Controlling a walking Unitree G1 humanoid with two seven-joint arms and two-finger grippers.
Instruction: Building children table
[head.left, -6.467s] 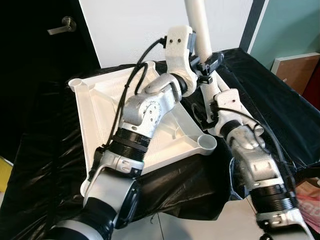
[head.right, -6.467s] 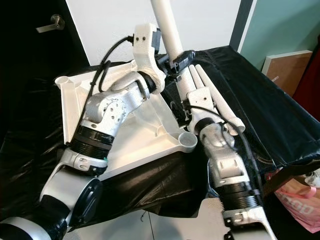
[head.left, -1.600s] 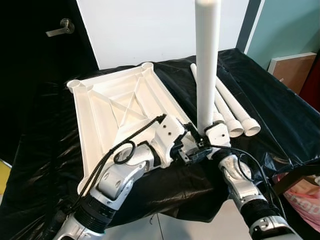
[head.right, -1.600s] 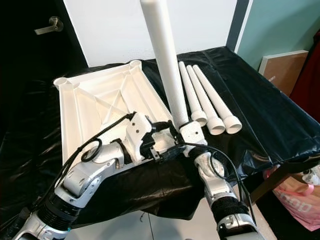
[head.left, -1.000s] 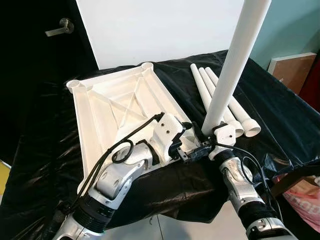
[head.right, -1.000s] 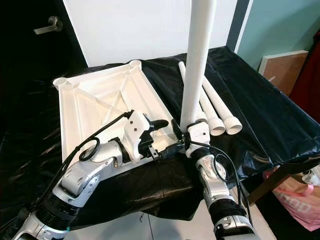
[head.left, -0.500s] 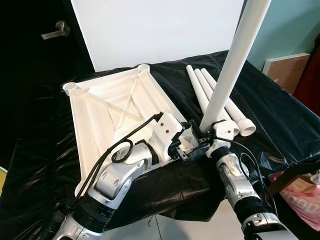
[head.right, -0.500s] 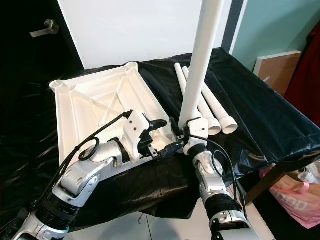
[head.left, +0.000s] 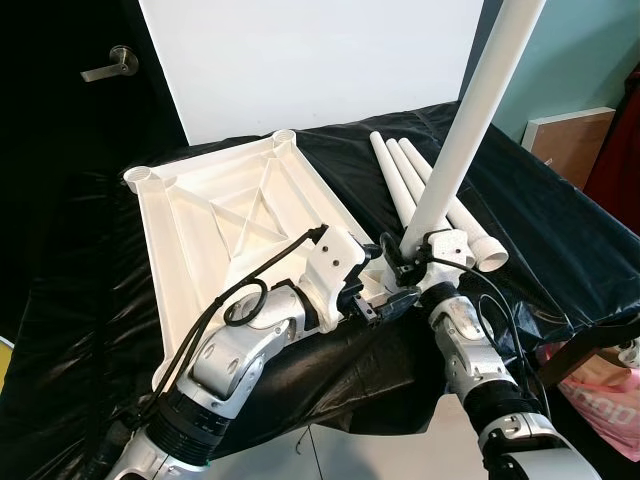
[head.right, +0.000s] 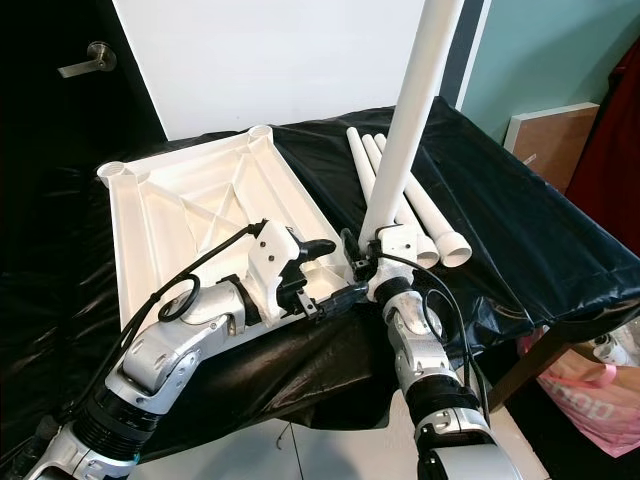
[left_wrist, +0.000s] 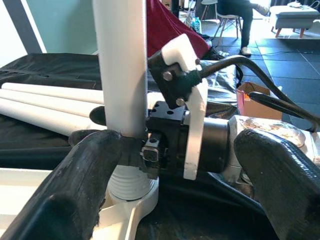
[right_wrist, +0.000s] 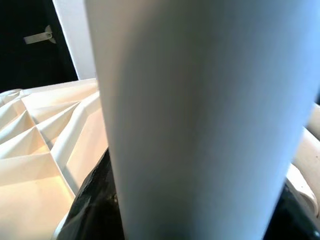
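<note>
A white table leg (head.left: 470, 110) rises tilted from centre frame to the upper right, its threaded foot at the near corner socket of the overturned white tabletop (head.left: 215, 225) on the black-draped table (head.left: 560, 220). The right gripper (head.left: 400, 262) clamps the leg low down. The left gripper (head.left: 385, 295), fingers (left_wrist: 75, 185) spread, sits just beside it. Three spare legs (head.left: 420, 185) lie behind.

Black plastic sheet (head.left: 560, 230) covers the whole work surface. Behind it is a white wall (head.left: 320, 60), with a dark door (head.left: 60, 130) and lever handle (head.left: 103, 70) left of that, teal wall (head.left: 590, 60) to the right.
</note>
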